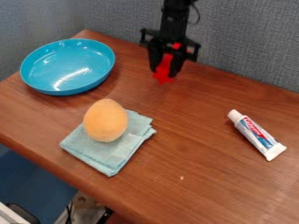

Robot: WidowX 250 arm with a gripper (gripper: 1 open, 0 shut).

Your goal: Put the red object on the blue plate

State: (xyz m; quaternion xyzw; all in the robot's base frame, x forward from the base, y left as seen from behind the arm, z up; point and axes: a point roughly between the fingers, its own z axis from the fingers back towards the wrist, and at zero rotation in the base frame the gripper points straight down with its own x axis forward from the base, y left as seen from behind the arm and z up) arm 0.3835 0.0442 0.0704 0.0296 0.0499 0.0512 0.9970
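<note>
Reddish-brown wood-grain tabletop (198, 131) fills most of the view, with a grey wall behind it at the upper right and darker floor showing past the near edge at the lower left.

On the far left sits one round, shallow, glossy turquoise-blue plate (68, 66) with a raised rim; nothing lies in it.

One black robot arm (176, 16) comes straight down from the top edge, near the far side of the tabletop. Its wrist points downward and the claw (167, 66) hangs vertically, well to the right of the plate.

One pale teal folded cloth (111, 142) lies flat toward the front, left of centre. Resting on it is one smooth, egg-shaped orange object (105, 120).

One white toothpaste tube (256, 133) with red and blue print lies flat at the right, set diagonally, well apart from everything else. Its lettering is too small to read.

One small, bright red, irregularly shaped object stands nearly upright between the claw's black fingers, which are closed against its sides and grip it. Its lower end points at the wood below. Whether that end touches the tabletop or hangs just clear of it cannot be told from this angle. The object is apart from the plate, to the plate's right.
</note>
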